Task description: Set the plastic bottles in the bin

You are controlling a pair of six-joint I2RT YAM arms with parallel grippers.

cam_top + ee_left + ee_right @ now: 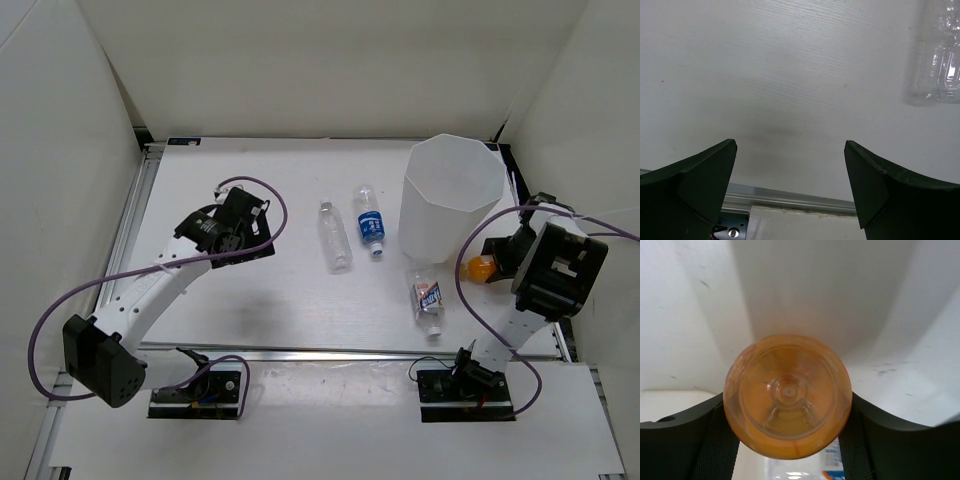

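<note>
Plastic bottles: three lying on the white worktop [280,300], the fourth held by the right arm.

Left end effector [790,145] is spread wide with nothing in it, hovering over bare worktop. Next over, the plain clear plastic bottle [335,238] and the clear bottle with the blue label [371,224] lie side by side, slightly apart. The clear bottle with the red-white-blue label [428,300] lies nearer the arms, just in front of the tall white translucent bin with the octagonal rim [440,225]. Right end effector [787,412] is clamped on the small orange bottle [482,268], right beside the bin's lower wall; can't tell if they touch.
</note>
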